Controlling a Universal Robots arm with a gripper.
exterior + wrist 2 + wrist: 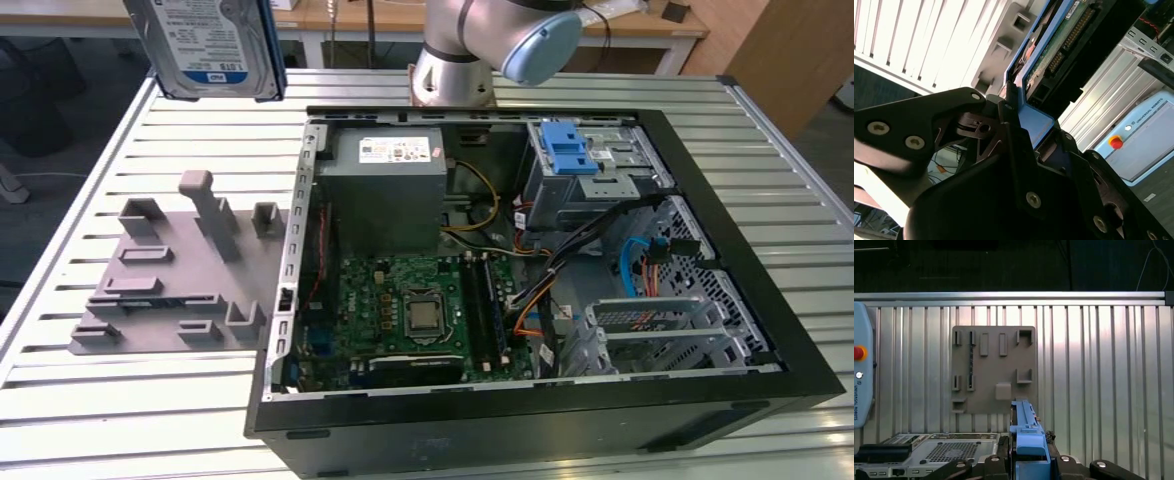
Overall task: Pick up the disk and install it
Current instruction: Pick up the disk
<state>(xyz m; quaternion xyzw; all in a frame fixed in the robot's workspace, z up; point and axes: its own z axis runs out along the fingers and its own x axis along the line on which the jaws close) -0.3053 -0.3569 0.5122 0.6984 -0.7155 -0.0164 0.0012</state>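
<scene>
The fingers [1010, 125] pinch the hard drive [214, 45] along its blue-railed edge, holding it upright high above the worktop [134, 420]. It is well apart from the drive cage [594, 175] inside the open computer case [534, 430].

Case [534, 415] was open on top; cables [623, 262] crowded its right half below the drive cage [587, 170]. Holder plate [160, 255] took table [134, 400] space at left. Disk [207, 40] hung clear at upper left.

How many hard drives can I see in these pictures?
1. The disk is held aloft by the end effector, above the table at the exterior view's upper left. Others may be hidden inside the drive cage in the open computer case.
</scene>
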